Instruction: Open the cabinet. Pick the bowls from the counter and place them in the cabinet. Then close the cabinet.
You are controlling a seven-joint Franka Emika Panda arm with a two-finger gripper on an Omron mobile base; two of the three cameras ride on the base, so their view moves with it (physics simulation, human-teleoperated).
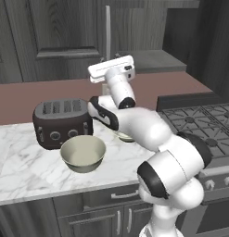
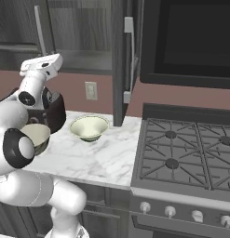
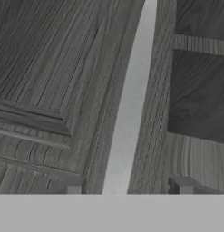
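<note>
The cabinet's (image 1: 65, 32) left door is shut, and its long silver handle (image 3: 129, 99) runs between my gripper's (image 3: 127, 186) fingertips with a gap on each side. The gripper (image 1: 109, 64) is open, held up against that handle (image 2: 40, 32). The right door (image 2: 118, 60) stands swung out, seen edge-on. The larger beige-grey bowl (image 1: 83, 152) sits on the marble counter (image 1: 23, 162) in front of the toaster. The smaller whitish bowl (image 2: 89, 128) rests further right; in the left base view my arm hides most of that bowl (image 1: 126, 137).
A dark toaster (image 1: 62, 122) stands on the counter behind the larger bowl. The black gas stove (image 2: 181, 148) adjoins the counter on the right. A wall outlet (image 2: 91, 90) sits on the reddish backsplash. Low cabinets with short handles (image 1: 125, 195) lie under the counter.
</note>
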